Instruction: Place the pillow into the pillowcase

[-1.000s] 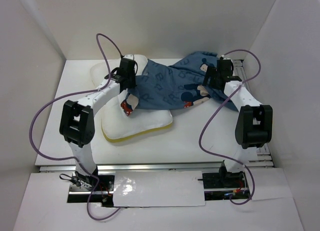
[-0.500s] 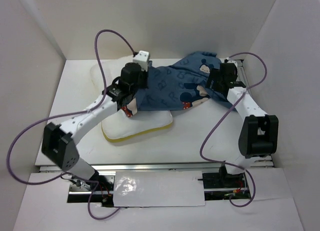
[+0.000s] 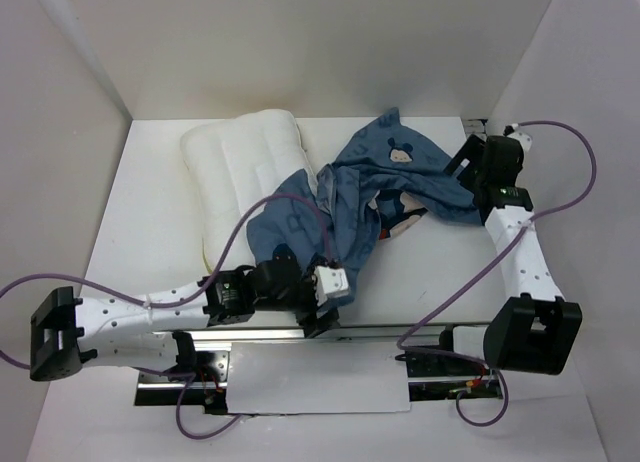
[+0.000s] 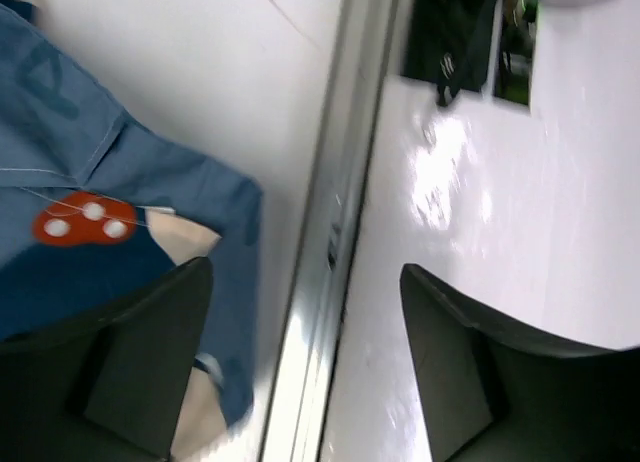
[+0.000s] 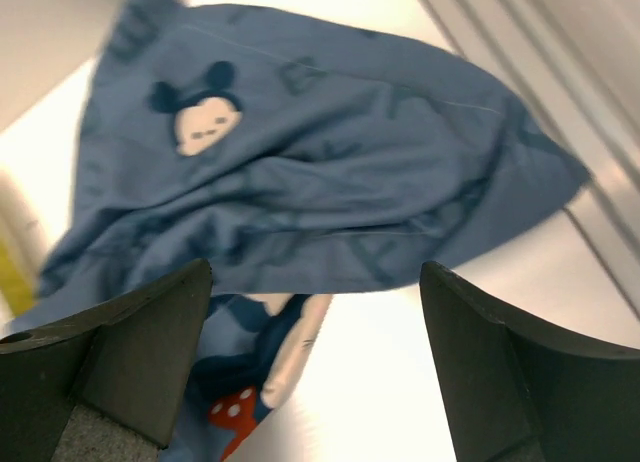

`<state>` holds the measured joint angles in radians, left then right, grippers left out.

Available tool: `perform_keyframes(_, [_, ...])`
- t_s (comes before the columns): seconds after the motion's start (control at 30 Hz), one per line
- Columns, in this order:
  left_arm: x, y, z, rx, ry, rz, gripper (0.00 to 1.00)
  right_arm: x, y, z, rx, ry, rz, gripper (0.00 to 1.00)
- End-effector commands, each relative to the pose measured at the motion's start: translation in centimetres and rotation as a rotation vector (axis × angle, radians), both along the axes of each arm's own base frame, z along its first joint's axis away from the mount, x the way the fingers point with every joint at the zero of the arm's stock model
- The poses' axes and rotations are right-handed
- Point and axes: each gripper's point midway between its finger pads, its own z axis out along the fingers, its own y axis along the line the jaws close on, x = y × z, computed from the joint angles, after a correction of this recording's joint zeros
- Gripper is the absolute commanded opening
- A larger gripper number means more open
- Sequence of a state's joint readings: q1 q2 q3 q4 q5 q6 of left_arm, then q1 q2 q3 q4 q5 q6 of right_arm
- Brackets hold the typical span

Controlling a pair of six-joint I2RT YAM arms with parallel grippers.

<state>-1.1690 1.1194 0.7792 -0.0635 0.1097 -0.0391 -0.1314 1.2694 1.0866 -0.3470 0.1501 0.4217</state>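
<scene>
The white quilted pillow (image 3: 243,164) lies at the back left, its near end hidden under the pillowcase (image 3: 335,204). This blue case with mouse faces lies crumpled from the table's middle to the back right. My left gripper (image 3: 318,307) is open at the near edge, just past the case's front corner (image 4: 120,182). The metal rail (image 4: 320,282) and white cover plate show between its fingers (image 4: 150,367). My right gripper (image 3: 463,162) is open at the back right, hovering over the case's right end (image 5: 330,172), nothing held.
White walls close the table on three sides. A metal rail (image 3: 400,332) runs along the near edge, with a white cover plate (image 3: 320,377) below it. Purple cables (image 3: 470,282) loop from both arms.
My left arm swung from the pillow's far end back to the near edge, dragging the case forward, then opened and let it go. The pillow's top is now bare. My right arm drew back right.
</scene>
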Motion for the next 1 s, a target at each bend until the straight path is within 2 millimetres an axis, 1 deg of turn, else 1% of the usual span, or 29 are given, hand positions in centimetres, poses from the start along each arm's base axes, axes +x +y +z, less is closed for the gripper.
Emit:
perform_keyframes(0.0, [-1.8,0.5,0.2,0.002,0.062,-0.024,0.91,0.7,2.5,0.2,0.036,-0.026,0.12,0.92])
perform_keyframes(0.03, [-1.9,0.7,-0.1,0.017,0.07,-0.009,0.91,0.8,2.7,-0.3,0.036,-0.012,0.136,0.92])
perform_keyframes(0.07, [-1.9,1.3,0.3,0.007,0.059,0.005,0.91,1.4,3.4,-1.1,0.043,0.011,0.169,0.93])
perform_keyframes(0.1, [-1.9,1.5,-0.3,0.019,0.064,0.005,0.91,1.5,3.4,-2.1,0.049,0.043,0.169,0.93])
perform_keyframes(0.13, [-1.9,1.4,0.7,-0.015,0.051,0.004,0.94,1.8,4.3,-2.4,0.051,0.059,0.193,0.93])
perform_keyframes(0.17, [-0.7,2.1,1.7,-0.047,0.015,0.083,0.98,2.0,4.7,-3.0,0.055,0.083,0.202,0.93])
perform_keyframes(0.2, [0.2,2.5,2.6,-0.08,0.004,0.156,1.0,2.3,5.1,-4.6,0.061,0.124,0.212,0.93])
perform_keyframes(0.27, [2.9,4.2,4.0,-0.119,-0.033,0.352,1.0,2.3,6.2,-6.0,0.066,0.165,0.238,0.93])
perform_keyframes(0.3, [6.0,6.4,5.6,-0.167,-0.067,0.6,1.0,2.5,6.9,-6.6,0.078,0.176,0.263,0.93])
perform_keyframes(0.33, [7.3,8.3,5.5,-0.142,-0.075,0.725,1.0,2.8,7.9,-6.3,0.074,0.159,0.287,0.93])
perform_keyframes(0.37, [8.5,9.5,5.7,-0.128,-0.076,0.825,1.0,3.0,8.5,-6.7,0.073,0.164,0.302,0.93])
perform_keyframes(0.4, [10.8,11.8,5.9,-0.108,-0.068,0.949,1.0,3.3,9.3,-6.6,0.064,0.163,0.327,0.93])
perform_keyframes(0.43, [12.2,12.0,6.7,-0.126,-0.005,1.018,1.0,3.7,10.1,-6.9,0.063,0.166,0.344,0.93])
perform_keyframes(0.47, [13.5,13.0,6.3,-0.111,0.033,1.071,1.0,4.0,11.8,-6.6,0.051,0.161,0.389,0.93])
perform_keyframes(0.5, [15.9,16.2,5.6,-0.09,0.074,1.191,1.0,4.0,12.6,-7.1,0.051,0.174,0.409,0.93])
perform_keyframes(0.53, [16.7,16.2,4.9,-0.097,0.147,1.18,1.0,4.4,13.5,-7.3,0.049,0.173,0.427,0.93])
perform_keyframes(0.57, [17.9,16.9,3.7,-0.077,0.186,1.201,1.0,4.4,14.9,-7.6,0.052,0.17,0.463,0.93])
perform_keyframes(0.6, [18.8,17.5,3.2,-0.082,0.211,1.219,1.0,4.6,15.5,-7.7,0.052,0.174,0.476,0.93])
perform_keyframes(0.63, [20.4,18.6,3.2,-0.117,0.23,1.246,1.0,4.9,16.3,-7.7,0.059,0.168,0.499,0.93])
perform_keyframes(0.67, [20.8,18.9,2.3,-0.11,0.246,1.255,1.0,4.8,16.9,-8.9,0.068,0.196,0.518,0.93])
perform_keyframes(0.7, [21.5,18.8,1.4,-0.086,0.25,1.245,1.0,4.9,17.9,-8.9,0.067,0.197,0.538,0.93])
perform_keyframes(0.73, [22.2,18.3,1.7,-0.111,0.247,1.217,1.0,4.7,18.4,-9.5,0.072,0.211,0.554,0.92])
perform_keyframes(0.77, [22.3,18.2,1.0,-0.097,0.253,1.204,1.0,4.8,19.0,-10.2,0.078,0.224,0.571,0.92])
perform_keyframes(0.8, [22.5,17.7,0.7,-0.094,0.259,1.178,0.97,4.8,19.7,-10.2,0.077,0.223,0.585,0.9])
perform_keyframes(0.83, [22.5,17.1,0.1,-0.085,0.277,1.144,0.95,4.8,19.7,-10.9,0.077,0.238,0.585,0.88])
perform_keyframes(0.87, [22.9,16.7,0.2,-0.1,0.274,1.134,0.94,4.9,20.2,-10.7,0.076,0.227,0.596,0.85])
perform_keyframes(0.9, [23.0,16.6,0.5,-0.105,0.261,1.128,0.87,4.7,20.2,-11.4,0.077,0.251,0.595,0.83])
perform_keyframes(0.93, [22.9,16.0,-0.1,-0.093,0.277,1.108,0.81,4.8,20.0,-11.5,0.078,0.251,0.578,0.77])
perform_keyframes(0.97, [22.7,15.9,-1.1,-0.071,0.296,1.103,0.75,4.6,19.5,-11.8,0.061,0.268,0.556,0.64])
